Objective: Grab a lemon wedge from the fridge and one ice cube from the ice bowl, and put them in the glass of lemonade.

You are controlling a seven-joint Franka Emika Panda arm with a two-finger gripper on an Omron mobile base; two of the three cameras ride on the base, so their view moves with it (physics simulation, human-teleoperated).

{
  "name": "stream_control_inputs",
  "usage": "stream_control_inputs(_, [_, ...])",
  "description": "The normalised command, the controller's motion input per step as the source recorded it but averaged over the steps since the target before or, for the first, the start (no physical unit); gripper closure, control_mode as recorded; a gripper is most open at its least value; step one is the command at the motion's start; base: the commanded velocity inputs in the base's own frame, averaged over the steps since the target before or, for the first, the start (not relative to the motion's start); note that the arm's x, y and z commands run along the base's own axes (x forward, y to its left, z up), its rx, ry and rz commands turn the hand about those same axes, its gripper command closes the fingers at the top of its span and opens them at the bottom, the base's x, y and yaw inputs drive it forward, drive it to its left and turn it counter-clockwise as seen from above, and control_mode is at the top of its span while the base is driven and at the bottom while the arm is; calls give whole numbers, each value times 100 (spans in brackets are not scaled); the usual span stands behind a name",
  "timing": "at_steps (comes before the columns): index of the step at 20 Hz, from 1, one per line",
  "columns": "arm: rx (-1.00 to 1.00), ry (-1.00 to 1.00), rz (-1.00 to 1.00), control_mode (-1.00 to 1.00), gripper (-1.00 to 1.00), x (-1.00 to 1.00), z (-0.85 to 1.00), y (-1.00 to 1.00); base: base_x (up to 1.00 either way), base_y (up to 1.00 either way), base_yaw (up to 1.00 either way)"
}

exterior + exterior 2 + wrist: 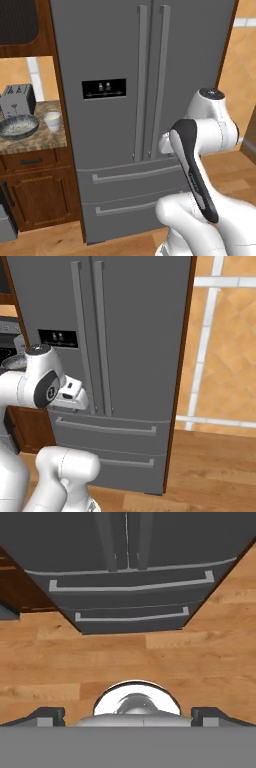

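Standing shut in front of the robot, the fridge is a tall grey steel French-door unit with two long upright handles side by side at the door seam, a black dispenser panel on its left door and two closed drawers below. No lemon wedge can be seen, with both doors closed.

To the fridge's left, on a speckled brown bench, sits the ice bowl, wide, shallow and blue-grey, with a whitish grainy fill. Just beside it on the right, apart from it, stands the glass, a small whitish tapered cup holding pale yellow-green liquid. Behind the bowl is a grey toaster. Dark wooden cabinets run under the bench.

The claw is released, its two dark tips spread wide at the bottom corners of the hand view with nothing between them. It points down at the wooden floor in front of the fridge, with the two drawers and the lower ends of the door handles ahead of it. From the base views the hand hangs low, a little out in front of the door seam, just above the upper drawer, well apart from the bowl and the glass on the bench.
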Motion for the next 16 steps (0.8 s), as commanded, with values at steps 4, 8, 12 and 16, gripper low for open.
stream_control_inputs(4, [0, -57, -1, -100, -100, -7, 98, 7, 0, 0, 0])
stream_control_inputs(8, [-1, -27, 0, -100, -100, 5, 100, 0, 0, 0, 0])
stream_control_inputs(12, [3, -5, 0, -100, -100, 19, 100, 0, 0, 0, 0])
stream_control_inputs(16, [5, -6, 0, -100, -100, 26, 100, 0, 0, 0, 0])
